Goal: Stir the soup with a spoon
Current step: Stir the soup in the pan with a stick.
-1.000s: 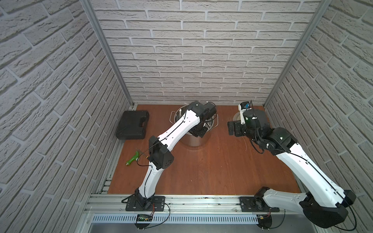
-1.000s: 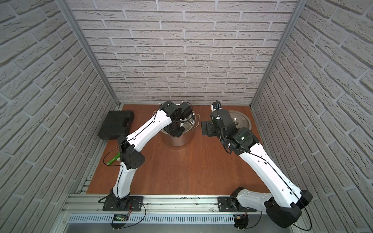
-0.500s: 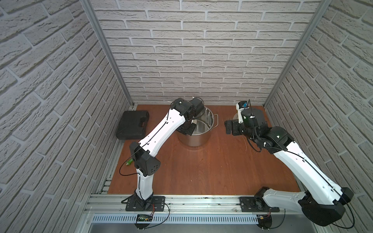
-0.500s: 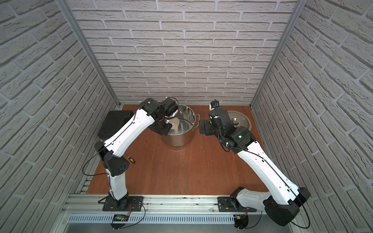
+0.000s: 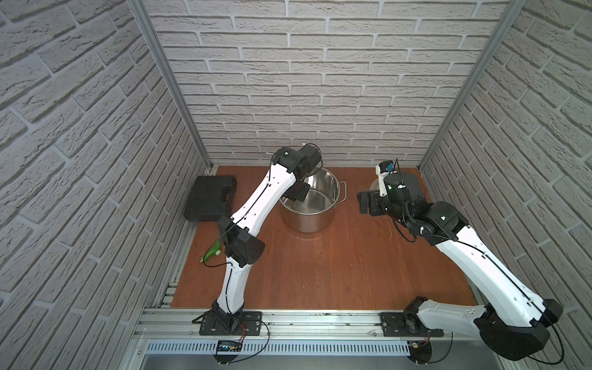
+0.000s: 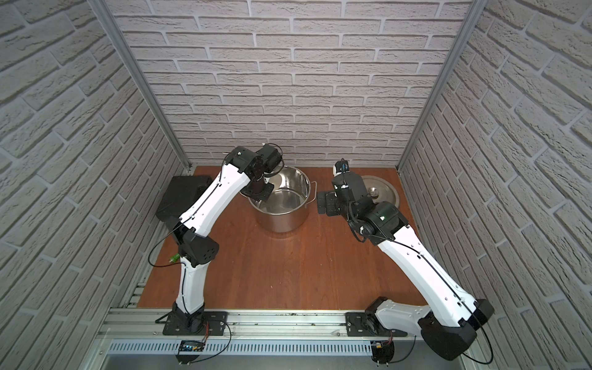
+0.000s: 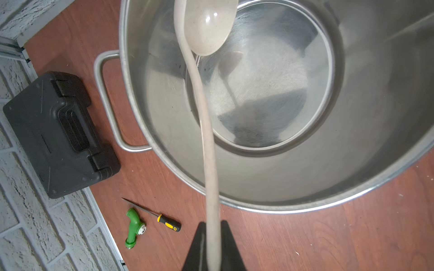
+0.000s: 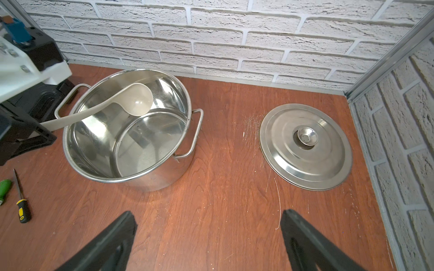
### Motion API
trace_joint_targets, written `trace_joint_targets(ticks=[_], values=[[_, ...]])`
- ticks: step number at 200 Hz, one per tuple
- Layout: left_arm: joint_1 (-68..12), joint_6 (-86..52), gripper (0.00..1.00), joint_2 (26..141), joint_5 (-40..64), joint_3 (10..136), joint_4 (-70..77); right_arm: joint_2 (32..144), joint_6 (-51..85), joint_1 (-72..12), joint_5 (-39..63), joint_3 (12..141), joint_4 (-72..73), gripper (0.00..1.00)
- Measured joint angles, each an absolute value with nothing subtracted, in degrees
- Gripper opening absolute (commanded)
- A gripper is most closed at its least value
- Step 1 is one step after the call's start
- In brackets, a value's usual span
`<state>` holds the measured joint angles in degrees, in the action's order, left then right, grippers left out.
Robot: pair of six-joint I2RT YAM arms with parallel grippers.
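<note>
Brick bay, brown counter [image 5: 320, 272]: your left pincer [image 7: 213, 225] grips the spoon [image 7: 206, 131] by its handle, bowl extending right over the pot [image 8: 164, 178]; right pincer [image 8: 209, 212] wide, empty.

No lettering, brand, number or sign could be read anywhere in the work cell. The small lit display [image 5: 228, 346] on the front rail [image 5: 320, 320] showed bright marks, but they were too small to make out.
</note>
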<state>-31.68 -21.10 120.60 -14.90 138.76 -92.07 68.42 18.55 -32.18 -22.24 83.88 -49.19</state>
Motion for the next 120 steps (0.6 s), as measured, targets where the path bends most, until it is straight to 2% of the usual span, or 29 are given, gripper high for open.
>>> trace_joint_targets(ticks=[80, 120], values=[[-37.5, -20.6, 0.0, 126.3, -11.6, 141.8, -92.1, 66.8, 17.1, -32.2, -22.7, 83.9, -50.0, 1.0], [-38.9, -21.2, 0.0, 122.3, -11.3, 133.2, -92.0, 66.8, 17.5, -32.2, -22.0, 83.9, -50.2, 1.0]])
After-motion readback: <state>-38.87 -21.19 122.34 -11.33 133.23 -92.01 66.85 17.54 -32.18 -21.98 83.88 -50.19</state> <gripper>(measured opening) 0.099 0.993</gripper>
